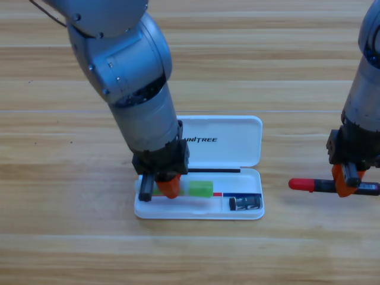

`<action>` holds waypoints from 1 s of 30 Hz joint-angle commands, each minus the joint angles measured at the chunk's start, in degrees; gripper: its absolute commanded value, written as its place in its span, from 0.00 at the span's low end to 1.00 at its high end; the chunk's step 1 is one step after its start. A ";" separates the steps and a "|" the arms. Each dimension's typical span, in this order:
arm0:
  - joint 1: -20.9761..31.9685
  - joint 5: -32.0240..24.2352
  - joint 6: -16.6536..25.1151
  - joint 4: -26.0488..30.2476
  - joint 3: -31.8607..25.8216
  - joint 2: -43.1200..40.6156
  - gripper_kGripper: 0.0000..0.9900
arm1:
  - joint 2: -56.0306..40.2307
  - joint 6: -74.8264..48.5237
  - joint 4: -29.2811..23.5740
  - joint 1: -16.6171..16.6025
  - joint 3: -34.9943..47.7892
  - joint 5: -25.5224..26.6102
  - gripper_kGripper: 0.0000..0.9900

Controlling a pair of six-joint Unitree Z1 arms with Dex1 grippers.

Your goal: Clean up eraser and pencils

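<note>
Wood-grain table [59,178] fills the single high view, and near its middle lies an open white plastic case [237,133] with its lid folded back and printed with dark lettering. The left arm, grey and thick, comes down from the upper left and holds its black gripper with orange jaws [159,187] above the left end of the case's lower tray. Directly beside that gripper, to its right and partly under its orange jaw, is the short light green pencil [199,189]; the jaws appear to straddle its left end, but whether they actually pinch it or stand apart from it cannot be told from here. Further right of the left gripper, in the small compartment at the tray's right end, sits the small dark grey-black eraser [244,203] with a lighter band, well apart from the jaws. The right arm drops in from the upper right edge, and its black gripper with orange jaws [350,181] points down at the table, outside the case. That right gripper is clamped around the black-bodied pencil with a red cap [312,185], which lies level, its red cap sticking out to the gripper's left toward the case and its dark tail running right to the picture's edge.
</note>
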 commanded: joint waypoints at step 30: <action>-1.00 0.66 -0.77 -1.33 -0.33 4.04 0.00 | 1.09 -0.20 0.96 2.24 0.17 -0.53 0.00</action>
